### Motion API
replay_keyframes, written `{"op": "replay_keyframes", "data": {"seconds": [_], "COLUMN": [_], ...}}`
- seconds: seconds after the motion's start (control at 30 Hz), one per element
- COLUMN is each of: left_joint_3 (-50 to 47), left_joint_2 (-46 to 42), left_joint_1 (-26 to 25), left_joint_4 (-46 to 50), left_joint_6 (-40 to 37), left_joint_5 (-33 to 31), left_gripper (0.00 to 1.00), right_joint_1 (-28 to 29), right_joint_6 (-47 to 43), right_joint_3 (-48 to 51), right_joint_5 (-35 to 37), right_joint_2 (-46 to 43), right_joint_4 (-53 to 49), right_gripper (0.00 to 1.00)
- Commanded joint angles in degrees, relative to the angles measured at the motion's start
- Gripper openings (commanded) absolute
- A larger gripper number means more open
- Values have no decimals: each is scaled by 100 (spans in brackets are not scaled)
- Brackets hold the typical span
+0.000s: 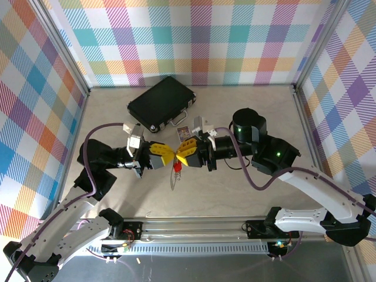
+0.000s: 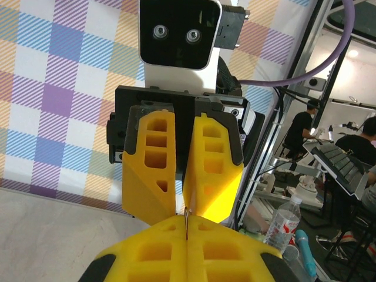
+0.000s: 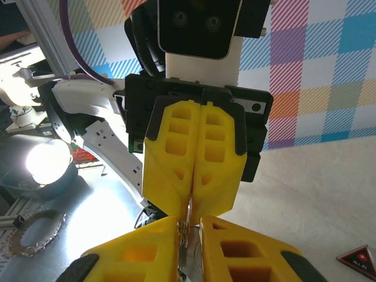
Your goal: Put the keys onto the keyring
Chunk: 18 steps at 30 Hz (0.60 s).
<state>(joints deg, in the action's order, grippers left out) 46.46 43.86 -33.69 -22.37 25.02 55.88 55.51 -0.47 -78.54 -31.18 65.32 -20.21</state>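
Work looks partway done; left gripper is shut tight on the thin grey keyring, which hangs mid-frame over the tabletop; the tiny red key sits against it, maybe not threaded on yet; right gripper is nearly closed there, but I cannot tell if it pinches.

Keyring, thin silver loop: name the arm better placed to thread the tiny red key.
Right, probably. The left gripper is shut on the thin silver-grey metal keyring, anchoring it; the right gripper meets it tip to tip, a narrow gap between its fingers, beside the tiny red oblong key.
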Motion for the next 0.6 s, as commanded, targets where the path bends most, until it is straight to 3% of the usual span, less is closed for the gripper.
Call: {"op": "replay_keyframes", "data": {"seconds": [0.0, 0.33, 0.57], "left_joint_3": [209, 244, 419], "left_joint_2": [-105, -114, -149], "left_joint_1": [-58, -76, -76], "left_joint_4": [-68, 87, 953], "left_joint_6": [-145, -281, -900], "left_joint_5": [-32, -95, -315], "left_gripper": [0, 0, 0], "right_joint_1": [3, 3, 13], "right_joint_6": [-50, -117, -394], "right_joint_3": [-31, -131, -339], "right_joint_5": [-108, -44, 179], "right_joint_2": [23, 127, 173], "right_joint_4": [25, -221, -734], "right_gripper": [16, 0, 0]}}
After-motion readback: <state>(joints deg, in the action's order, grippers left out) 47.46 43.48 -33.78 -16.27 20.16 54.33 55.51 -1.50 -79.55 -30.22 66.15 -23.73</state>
